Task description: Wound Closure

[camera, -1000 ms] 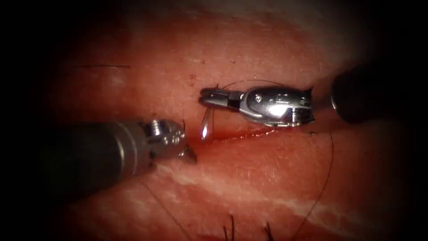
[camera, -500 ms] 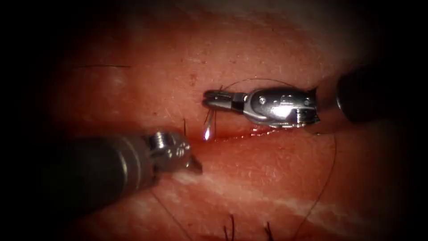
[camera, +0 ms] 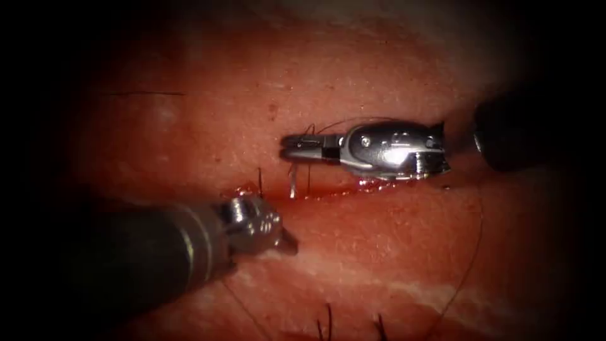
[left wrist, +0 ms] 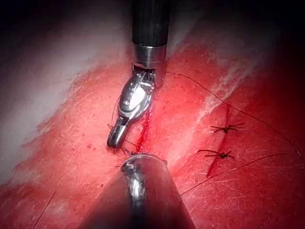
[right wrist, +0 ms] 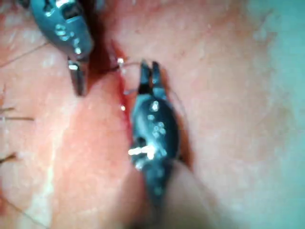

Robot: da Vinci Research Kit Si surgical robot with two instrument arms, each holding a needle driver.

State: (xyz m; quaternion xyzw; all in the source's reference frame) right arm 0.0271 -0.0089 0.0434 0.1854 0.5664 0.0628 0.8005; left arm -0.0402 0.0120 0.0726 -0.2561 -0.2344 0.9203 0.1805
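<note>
Right claw (camera: pixel 291 146) gripping needle (camera: pixel 293 183) above cut (camera: pixel 328 191), left claw (camera: pixel 285 238) empty

No legible text, label, brand, number or sign appears on any surface in the endoscope view, the left wrist view or the right wrist view.

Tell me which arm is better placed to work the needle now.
Right, probably. The right tool is shut on the needle, whose tip hangs at the cut; whether it is in the tissue is unclear. The left tool holds nothing.
</note>
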